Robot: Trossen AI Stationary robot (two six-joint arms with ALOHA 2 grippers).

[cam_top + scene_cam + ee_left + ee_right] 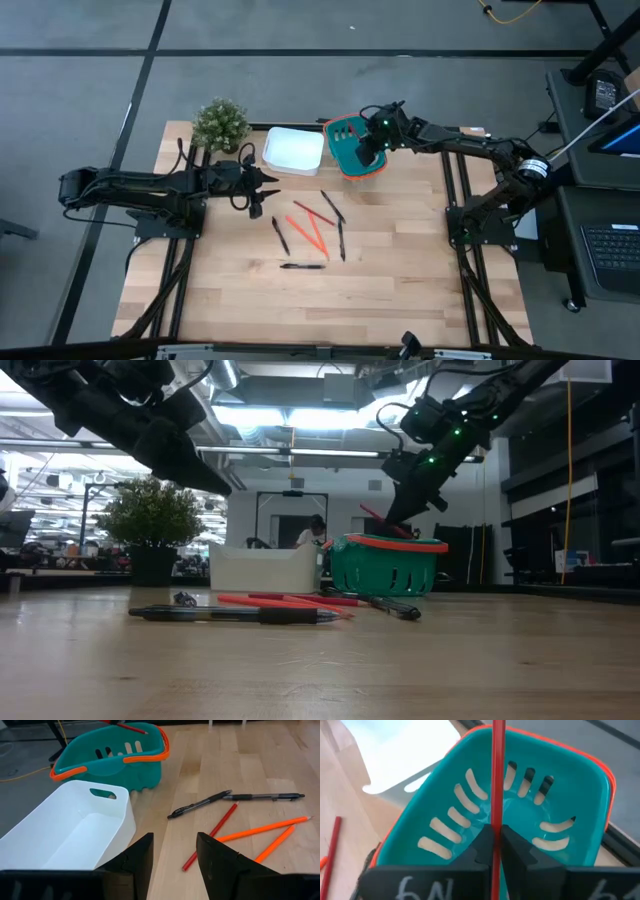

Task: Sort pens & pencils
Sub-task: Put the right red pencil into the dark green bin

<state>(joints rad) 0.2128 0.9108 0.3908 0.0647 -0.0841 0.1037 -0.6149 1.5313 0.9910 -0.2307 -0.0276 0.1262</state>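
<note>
Right hand (492,851) is clamped on a red pencil (498,780), poised right over the teal basket (580,790) at the back of the desk (400,290). The pencil sticks out well past the fingers, and that's the worry: let go with it lying across the orange rim and it could bridge the basket or tip out onto the wood instead of dropping in. It's pinched by a thin sliver, too, so any jolt might swing it in the grip. Beyond it, the remaining pencils (308,232) and pens (303,266) lie mid-desk in a loose, crossing scatter; a grab there could drag a neighbour along. Left hand (172,851) hangs with fingers apart just beside the white bin (70,832), holding nothing, near enough to nudge its wall.
</note>
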